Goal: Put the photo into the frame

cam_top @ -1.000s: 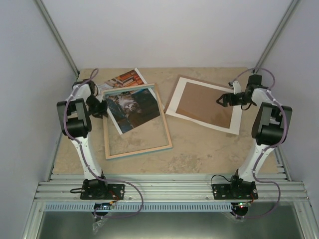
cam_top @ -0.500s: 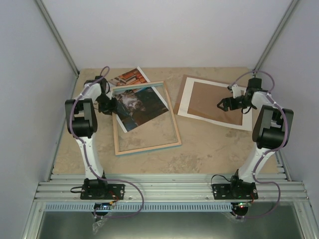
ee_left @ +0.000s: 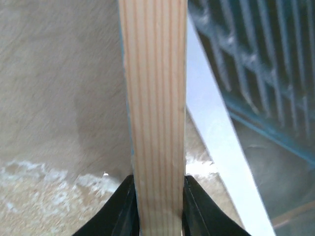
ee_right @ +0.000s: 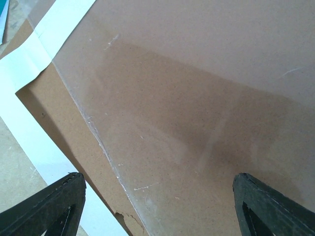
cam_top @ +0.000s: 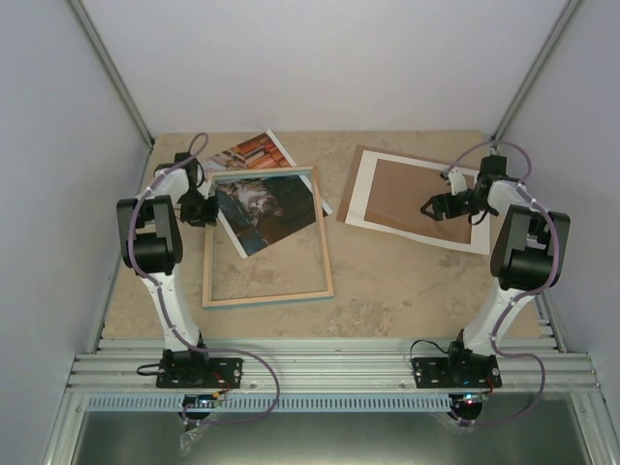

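Though perhaps skewed, frame point(cam_top: 274, 274) lengthwise near-far.

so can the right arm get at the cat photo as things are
Probably only its far corner: the thin wooden picture frame, clamped by the left arm's fingers, seems to lie over most of the white-bordered cat photo. The right arm's fingers are open and empty.

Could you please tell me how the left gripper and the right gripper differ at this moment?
The left gripper is shut on the wooden edge of the frame; the right gripper is open and holds nothing. The left gripper sits at the frame's left edge, while the right gripper is over the brown board, away from the frame. Both are black and two-fingered.
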You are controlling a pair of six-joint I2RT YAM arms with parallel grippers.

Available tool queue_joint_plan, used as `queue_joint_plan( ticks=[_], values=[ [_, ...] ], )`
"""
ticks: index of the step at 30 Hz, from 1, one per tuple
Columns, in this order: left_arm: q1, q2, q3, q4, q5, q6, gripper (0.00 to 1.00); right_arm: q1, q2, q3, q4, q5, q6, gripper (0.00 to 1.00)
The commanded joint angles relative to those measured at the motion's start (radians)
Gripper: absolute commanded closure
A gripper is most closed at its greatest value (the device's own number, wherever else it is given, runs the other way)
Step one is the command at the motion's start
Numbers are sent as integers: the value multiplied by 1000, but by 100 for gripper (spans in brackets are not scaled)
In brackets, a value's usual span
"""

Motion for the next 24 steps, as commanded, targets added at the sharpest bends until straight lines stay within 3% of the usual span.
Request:
queue_joint_plan(
  ticks=[1, 2, 6, 7, 8, 10, 14, 18, 24],
  values=[
    [34, -32, -53, 37, -151, 58, 100, 6, -32, -15, 1, -40, -17, 18],
    [46, -30, -40, 33, -156, 52, 92, 9, -33, -16, -1, -42, -18, 18],
    [99, -64, 58, 16, -3, 70, 30, 19, -30, -8, -7, -45, -17, 18],
    [101, -85, 81, 24, 39, 86, 19, 21, -31, -5, -6, -46, -14, 18],
    [94, -108, 103, 30, 80, 110, 14, 23, -30, -3, -5, -46, -11, 18],
    [58, -139, 153, 41, 138, 143, 8, 27, -26, 2, -2, -43, -4, 19],
    [-74, -129, 262, 31, 289, 147, 6, 33, -14, 5, 19, -33, 25, 20],
    [-217, -29, 350, 81, 466, 20, 8, 38, 1, 13, 38, -25, 55, 22],
    [-364, 103, 396, 241, 580, -198, 10, 48, 44, 51, 58, 3, 88, 29]
  ],
)
